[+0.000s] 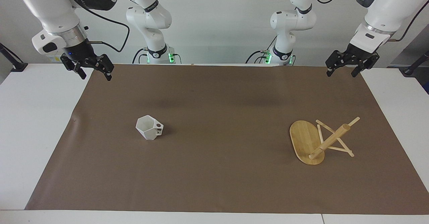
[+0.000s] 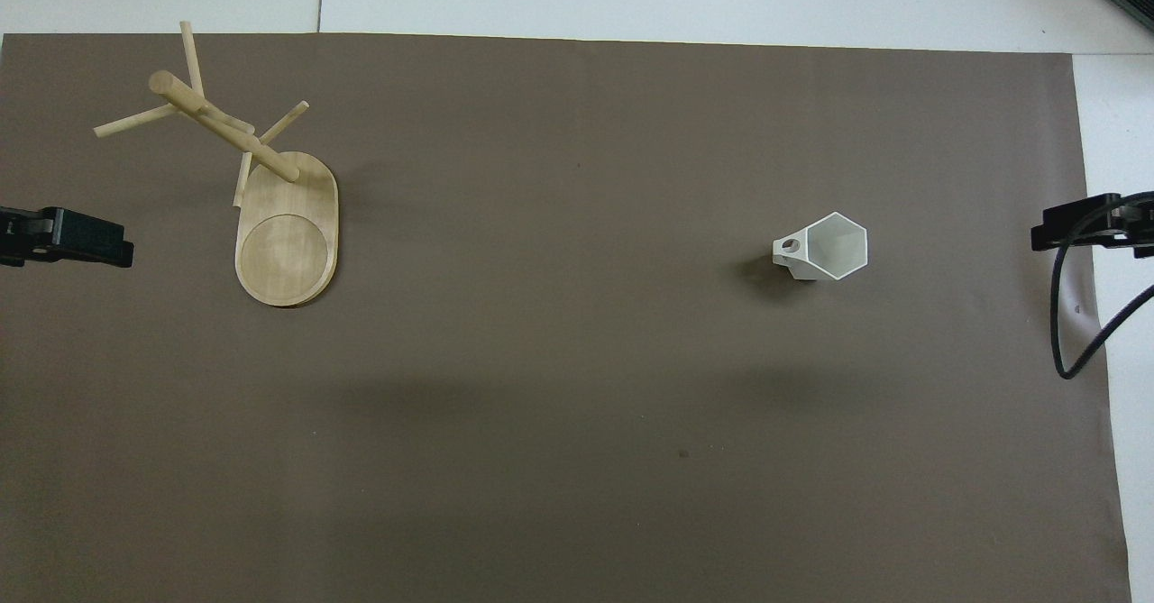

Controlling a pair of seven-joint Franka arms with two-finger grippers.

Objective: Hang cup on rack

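The cup (image 1: 149, 127) is a small white faceted mug that stands upright on the brown mat, toward the right arm's end, with its handle pointing to the table's middle; it also shows in the overhead view (image 2: 834, 246). The rack (image 1: 321, 140) is a bamboo mug tree that stands on its oval base toward the left arm's end; it also shows in the overhead view (image 2: 270, 197). My right gripper (image 1: 96, 76) hangs open and empty over the mat's corner by its base. My left gripper (image 1: 341, 73) hangs open and empty over the mat's other corner. Both arms wait.
A brown mat (image 1: 214, 170) covers most of the white table (image 1: 30, 133). A black cable (image 2: 1077, 333) hangs from the right arm at the mat's edge. The gripper tips show at the side edges of the overhead view.
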